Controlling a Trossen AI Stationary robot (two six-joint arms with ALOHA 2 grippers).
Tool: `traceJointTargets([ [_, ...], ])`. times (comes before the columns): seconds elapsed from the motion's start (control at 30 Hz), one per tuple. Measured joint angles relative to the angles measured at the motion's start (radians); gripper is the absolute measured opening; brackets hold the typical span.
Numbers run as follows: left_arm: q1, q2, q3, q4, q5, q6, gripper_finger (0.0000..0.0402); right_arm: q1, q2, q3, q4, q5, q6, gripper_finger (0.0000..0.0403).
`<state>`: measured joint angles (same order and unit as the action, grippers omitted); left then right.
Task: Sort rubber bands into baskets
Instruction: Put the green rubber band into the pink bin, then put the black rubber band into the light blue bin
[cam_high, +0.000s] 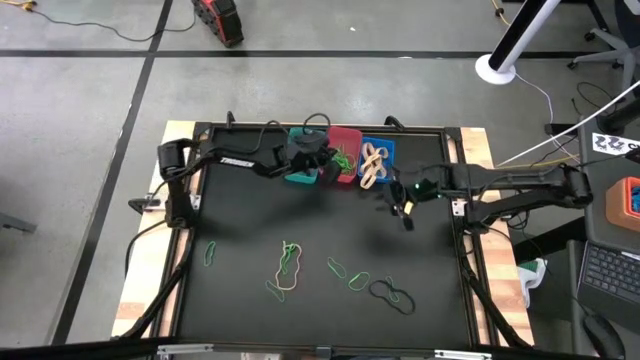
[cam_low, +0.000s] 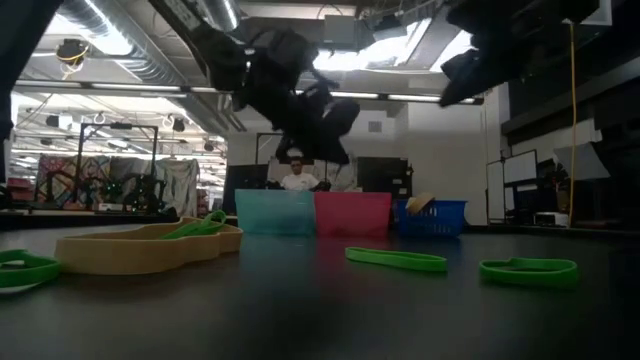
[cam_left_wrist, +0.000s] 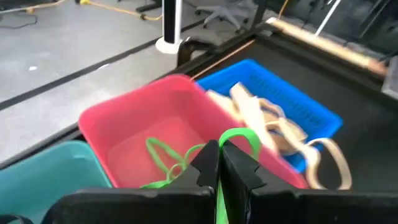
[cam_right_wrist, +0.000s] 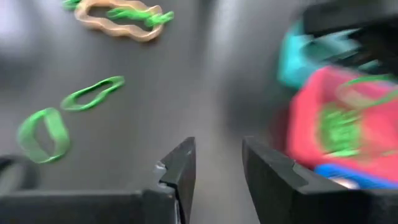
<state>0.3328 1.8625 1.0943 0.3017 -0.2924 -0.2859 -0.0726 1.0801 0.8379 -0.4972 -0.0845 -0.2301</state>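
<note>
Fingers of the left gripper are pinching a green band above the red basket; right gripper is hovering nearby, apparently empty, fingers apart.

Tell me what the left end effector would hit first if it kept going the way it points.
Probably the red basket. The left end effector, shut on a green band, points down into it, where other green bands lie. Depth is unclear.
</note>
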Motion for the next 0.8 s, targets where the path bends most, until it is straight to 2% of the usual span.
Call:
traceJointTargets([
  [0.4,0.025,0.095,0.0,0.048,0.0,0.008,0.0044,0.216,0.002,0.0,-0.191,-0.143,0.368,0.0131],
  [0.67,0.024,0.095,0.0,0.047,0.0,0.023,0.0114,0.361,0.002,0.0,-0.212,-0.145,0.654,0.0131],
  [0.8,0.023,0.095,0.0,0.047,0.0,0.024,0.0134,0.44,0.002,0.0,-0.21,-0.142,0.807,0.0131],
])
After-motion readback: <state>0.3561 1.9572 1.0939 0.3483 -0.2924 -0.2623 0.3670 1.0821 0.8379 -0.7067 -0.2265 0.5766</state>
